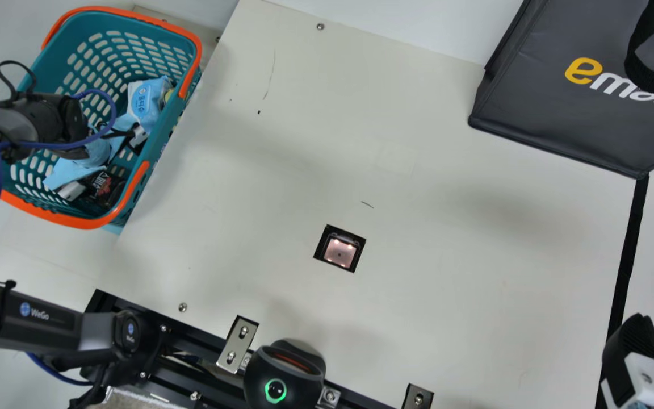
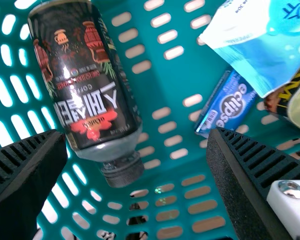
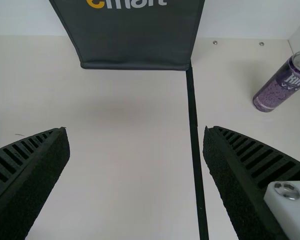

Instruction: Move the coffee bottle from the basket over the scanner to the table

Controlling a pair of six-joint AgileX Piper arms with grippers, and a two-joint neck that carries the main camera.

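Left gripper (image 1: 105,163) hanging inside the teal, orange-rimmed basket (image 1: 77,221). Dark coffee bottle (image 1: 104,186) lying just beside it, light-blue packet (image 1: 148,101) resting near it, toward the view's top. Lit square window (image 1: 339,251) sitting in the tabletop between the two grippers, well apart from both. Black device (image 1: 284,378) showing a green ring, down-view of the window. Right gripper (image 1: 636,346) hovering near the black strip (image 1: 628,255); dark bag (image 1: 554,130) standing up-view of it.
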